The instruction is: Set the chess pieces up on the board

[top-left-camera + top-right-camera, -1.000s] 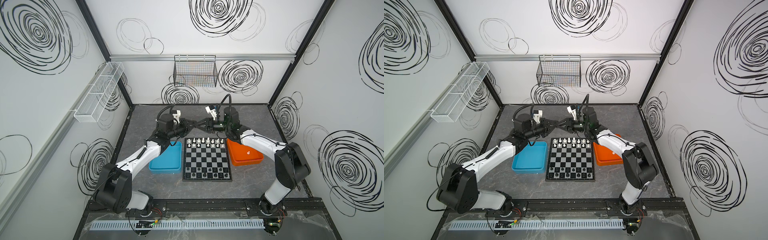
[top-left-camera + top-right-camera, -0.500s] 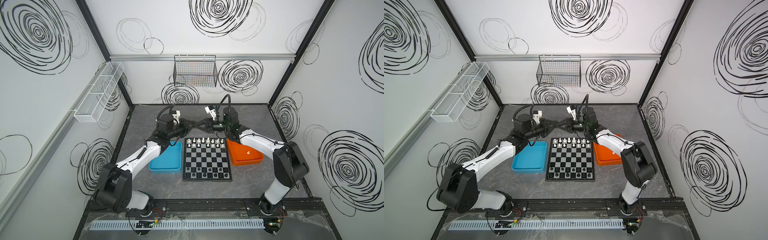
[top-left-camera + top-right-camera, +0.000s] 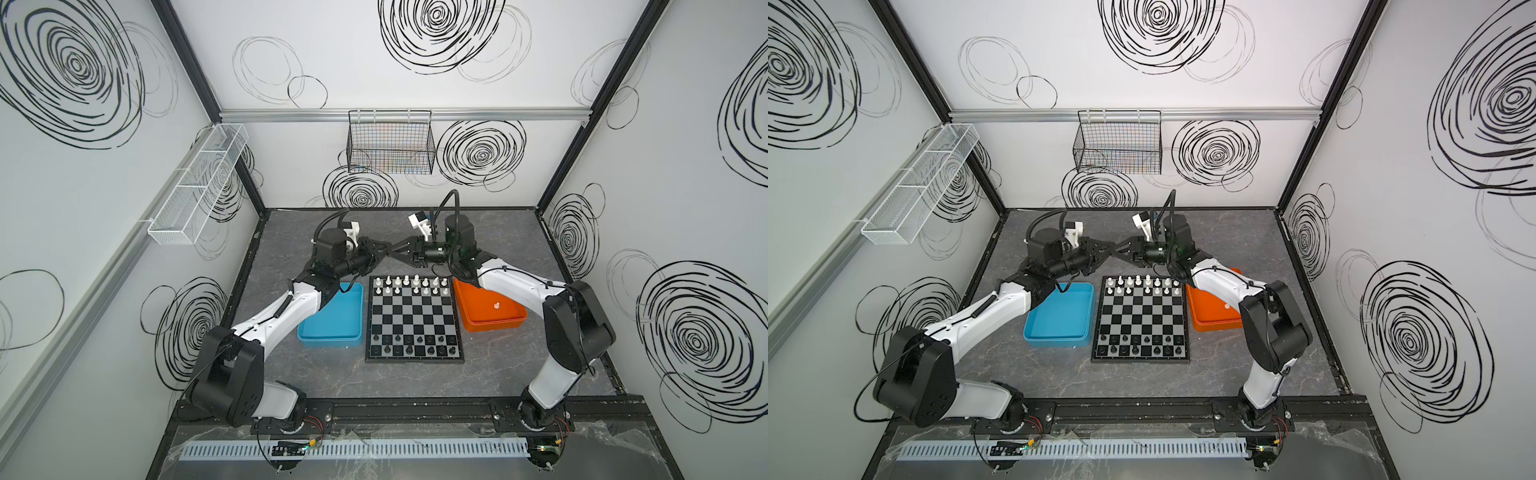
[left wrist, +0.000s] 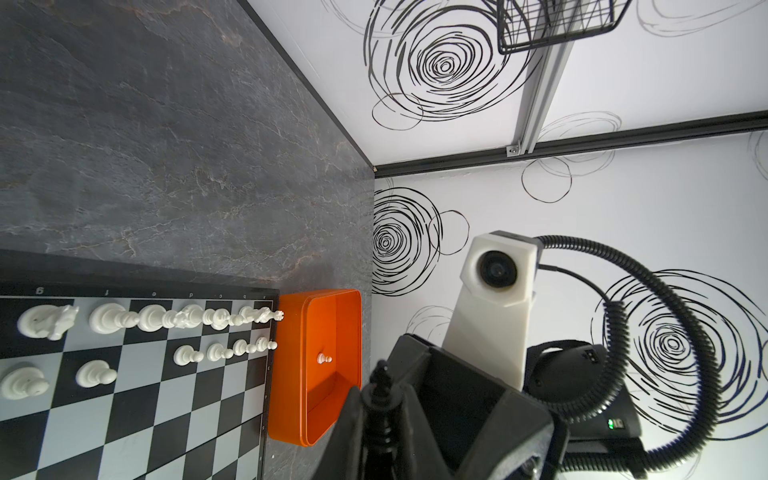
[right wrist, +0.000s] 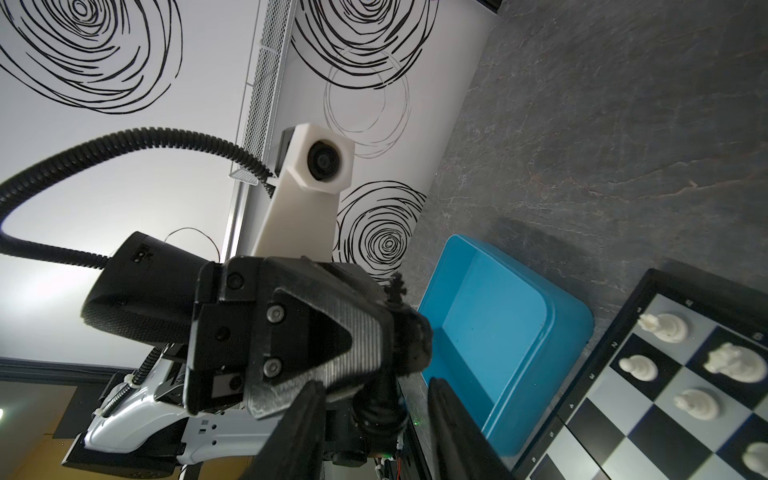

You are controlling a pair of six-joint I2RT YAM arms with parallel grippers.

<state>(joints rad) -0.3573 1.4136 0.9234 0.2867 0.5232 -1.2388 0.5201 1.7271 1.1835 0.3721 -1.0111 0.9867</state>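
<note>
Where the arms meet, in both top views: the left gripper [image 3: 381,248] and the right gripper [image 3: 397,249] come tip to tip in the air above the table [image 3: 498,232], just past the board's far edge. From up here the tips are too small to read.
Board, in both top views: the board [image 3: 413,316] lies flat between a blue tray [image 3: 328,340] on its left and an orange tray [image 3: 494,329] on its right, each just beside it.
Pieces, in both top views: white pieces [image 3: 416,280] stand in the two far rows and black pieces [image 3: 420,340] in the two near rows. One white pawn [image 3: 496,306] sits in the orange tray.
Left wrist view, grip: the left gripper [image 4: 380,415] is clenched on a black piece [image 4: 379,376], whose head sticks out past the fingers.
Left wrist view, beyond the piece: the right arm's dark body is close behind it, and its white camera [image 4: 496,272] faces this way.
Left wrist view, board: white pieces [image 4: 112,318] line the board [image 4: 187,415] along the edge next to the orange tray [image 4: 291,374], where the pawn [image 4: 323,358] sits.
Right wrist view, left gripper: the left gripper [image 5: 399,332] grasps the black piece [image 5: 397,286] round its middle, with the piece's head poking out above.
Right wrist view, right gripper: the right gripper [image 5: 374,386] is released. Its fingers [image 5: 305,419] stand apart on either side of the piece's base, with a gap showing on each side.
Right wrist view, around: the blue tray [image 5: 569,324] lies near, and beside it is a corner of the board [image 5: 594,376] with white pieces [image 5: 667,328] on it.
</note>
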